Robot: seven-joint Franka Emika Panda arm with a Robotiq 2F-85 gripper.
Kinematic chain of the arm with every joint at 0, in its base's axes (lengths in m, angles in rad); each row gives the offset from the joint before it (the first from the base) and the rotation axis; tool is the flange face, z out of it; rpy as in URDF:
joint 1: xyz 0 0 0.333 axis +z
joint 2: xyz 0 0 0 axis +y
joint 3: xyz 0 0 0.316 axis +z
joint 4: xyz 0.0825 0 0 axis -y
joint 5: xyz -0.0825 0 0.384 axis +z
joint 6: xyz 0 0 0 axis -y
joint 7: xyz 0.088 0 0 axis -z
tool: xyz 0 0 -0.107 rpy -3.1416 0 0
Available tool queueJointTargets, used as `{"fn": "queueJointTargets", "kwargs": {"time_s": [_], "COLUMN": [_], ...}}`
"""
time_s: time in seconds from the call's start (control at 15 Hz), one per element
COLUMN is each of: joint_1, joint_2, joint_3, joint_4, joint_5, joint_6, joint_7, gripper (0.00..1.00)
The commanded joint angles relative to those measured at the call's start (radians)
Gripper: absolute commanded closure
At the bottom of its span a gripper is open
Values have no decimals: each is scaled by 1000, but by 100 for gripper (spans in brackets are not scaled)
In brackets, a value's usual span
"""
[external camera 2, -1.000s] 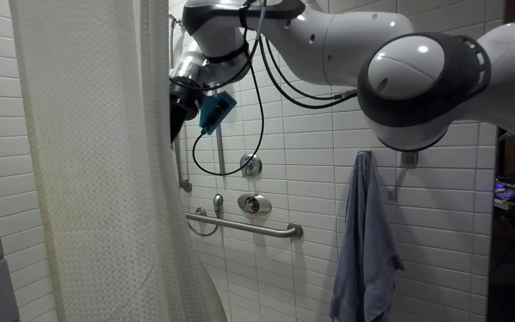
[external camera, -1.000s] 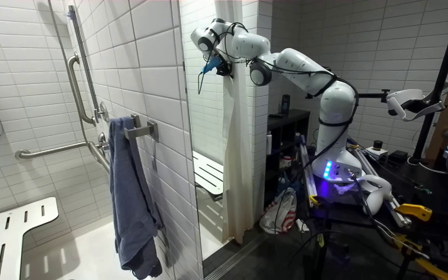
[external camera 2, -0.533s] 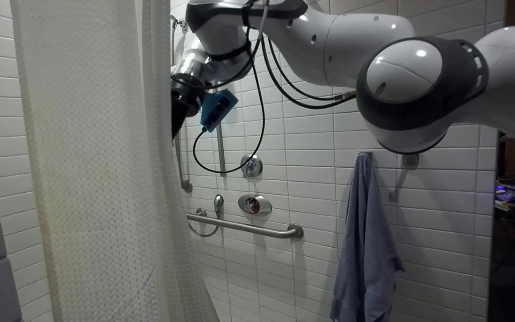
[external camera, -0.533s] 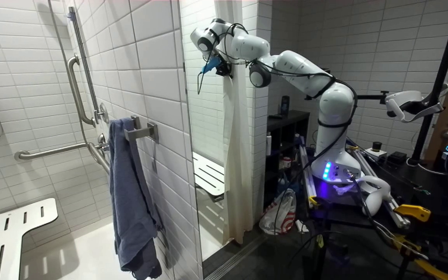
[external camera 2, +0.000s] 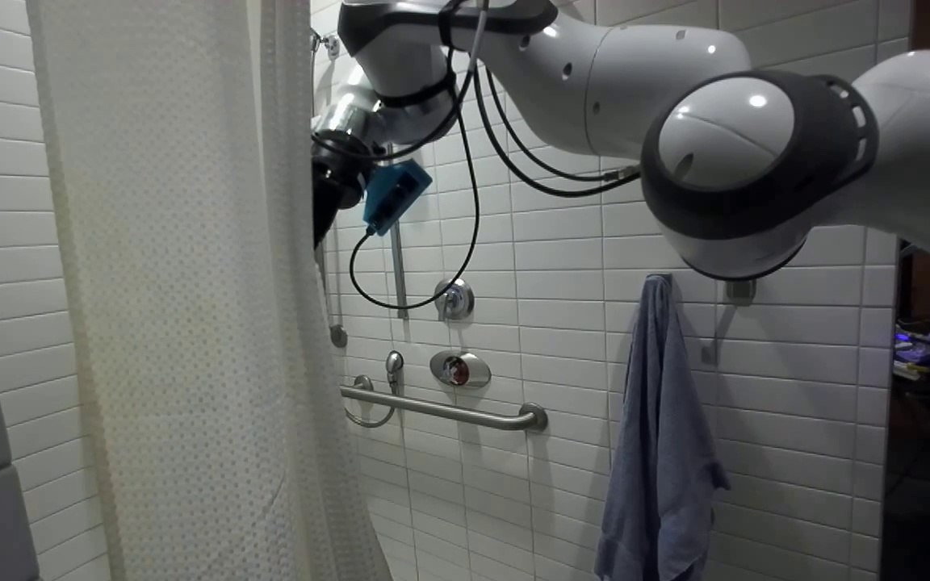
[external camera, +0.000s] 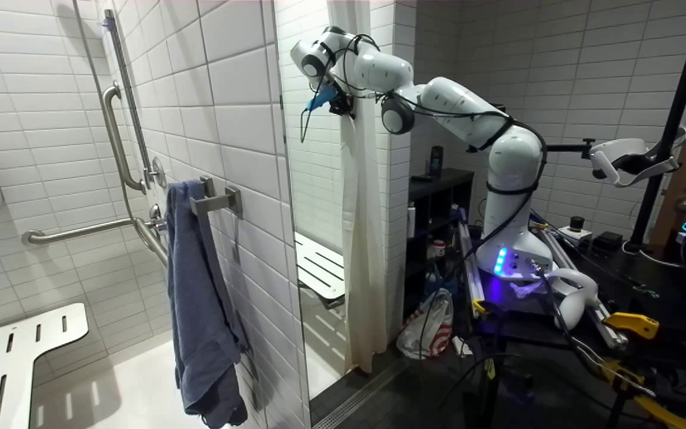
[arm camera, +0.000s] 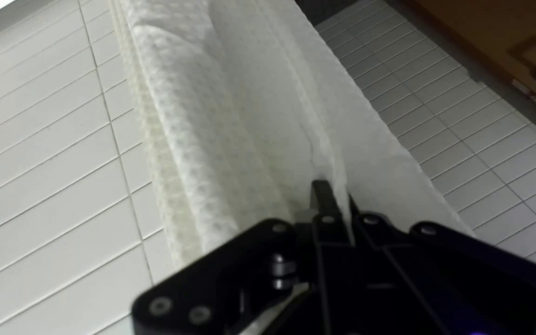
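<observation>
1. Left in an exterior view, a pale shower curtain (external camera 2: 182, 290) hangs.
2. At its right edge, the gripper (arm camera: 338, 197) is clamped on the curtain (wrist view).
3. Farther right, a steel grab bar (external camera 2: 449, 411), then a hanging blue towel (external camera 2: 663, 444).

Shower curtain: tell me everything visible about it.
The shower curtain is off-white, apparently thin fabric, dotted in places and plain elsewhere. It hangs in loose vertical folds beside a white-tiled wall; its top is out of frame, its hem down near the floor. In the wrist view, the gripper is closed on a narrow fold.
</observation>
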Motion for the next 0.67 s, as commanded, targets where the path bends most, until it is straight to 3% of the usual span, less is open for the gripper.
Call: {"fn": "queueJointTargets", "kwargs": {"time_s": [0.0, 0.2, 0.27, 0.6], "joint_1": [12, 14, 56, 103], "joint_2": [-1, -2, 33, 60], "joint_3": [-16, -19, -26, -25], "joint_4": [-2, 0, -2, -14], "joint_5": [-29, -33, -44, -47], "joint_6": [3, 14, 80, 208], "joint_7": [-48, -83, -85, -131], "gripper": [100, 100, 100, 100]}}
